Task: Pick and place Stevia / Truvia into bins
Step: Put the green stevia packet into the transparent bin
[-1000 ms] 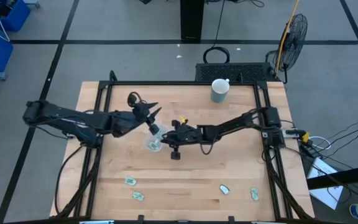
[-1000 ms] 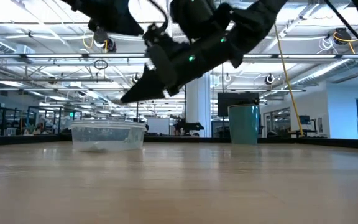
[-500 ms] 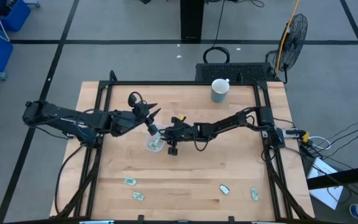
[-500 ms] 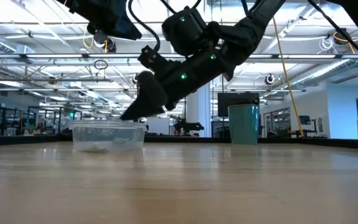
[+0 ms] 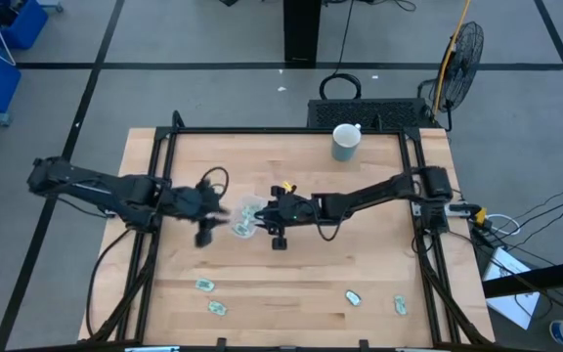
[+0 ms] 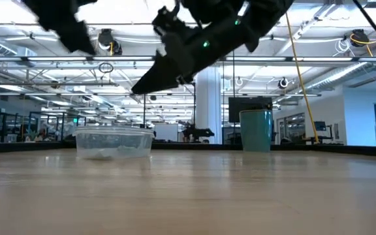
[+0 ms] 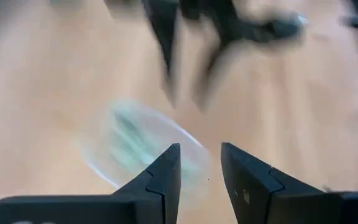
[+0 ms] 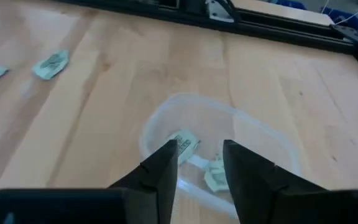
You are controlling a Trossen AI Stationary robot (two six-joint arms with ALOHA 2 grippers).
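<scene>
The clear bin [image 5: 245, 221] stands on the wooden table near its middle, with pale green Stevia / Truvia packets [image 8: 183, 142] lying on its floor. My right gripper [image 8: 201, 155] hovers open just above the bin [image 8: 260, 146], fingers slanting down from the table's right, nothing between them. My left gripper [image 7: 201, 163] is open and empty, close to the bin's left side [image 7: 135, 143], and blurred in the high view [image 5: 221, 216]. More packets lie near the front edge at the left [image 5: 204, 286] [image 5: 219, 308] and the right [image 5: 353, 298] [image 5: 400, 306].
A grey-green mug [image 5: 345, 142] stands at the far edge, right of the middle. Black frame rails [image 5: 154, 186] run along the table's sides. Bare wood lies between the bin and the front packets.
My left gripper has swung quickly from the bin's far-left side toward the table's left and near edge, and now points at the bin from the left. My right gripper dipped to the bin's rim and has risen a little again. The bin has stayed put.
</scene>
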